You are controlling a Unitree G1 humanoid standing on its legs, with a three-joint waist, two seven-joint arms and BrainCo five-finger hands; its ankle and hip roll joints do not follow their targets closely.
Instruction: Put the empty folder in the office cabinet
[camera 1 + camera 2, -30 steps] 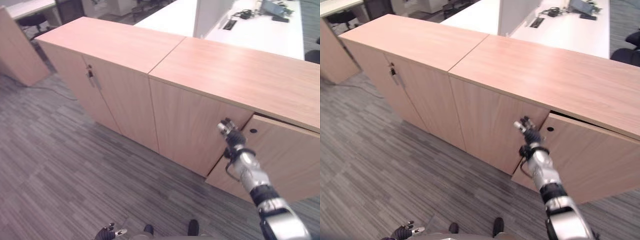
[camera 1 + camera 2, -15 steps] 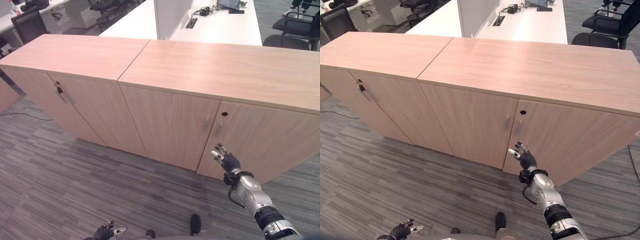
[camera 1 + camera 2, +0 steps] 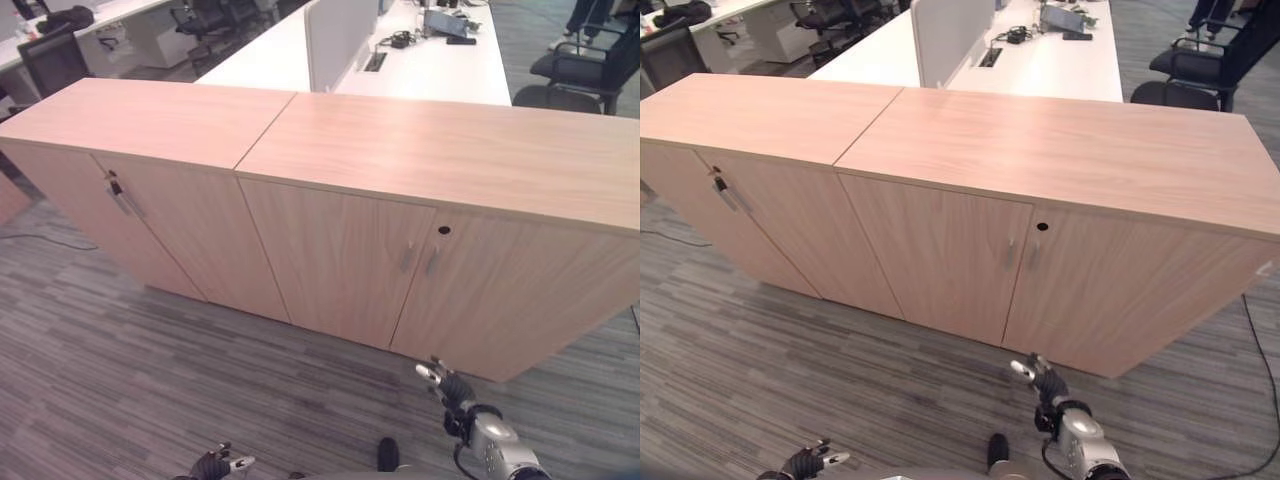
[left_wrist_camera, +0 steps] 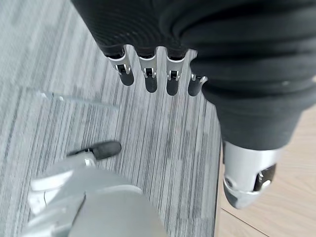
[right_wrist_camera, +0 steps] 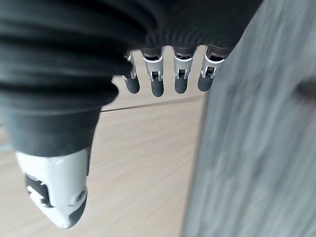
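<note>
The light wood office cabinet (image 3: 430,150) stands in front of me with both of its doors shut. The two slim handles (image 3: 420,260) meet at the middle seam, and a round lock (image 3: 443,230) sits on the right door (image 3: 520,290). My right hand (image 3: 447,386) hangs low over the carpet, a little in front of the right door and apart from it. Its fingers (image 5: 168,81) are straight and hold nothing. Down at the lower edge, my left hand (image 3: 214,465) is relaxed and open with nothing in it; its fingers (image 4: 148,79) point at the carpet.
A second matching cabinet (image 3: 130,120) adjoins on the left, with a handle (image 3: 118,192) on its door. White desks (image 3: 420,65) with a divider stand behind, and black office chairs (image 3: 590,60) at the far right. Grey striped carpet (image 3: 130,350) covers the floor in front.
The right door, ajar a second ago, is now shut. My right hand has come off the door and dropped towards the floor. The camera has shifted.
</note>
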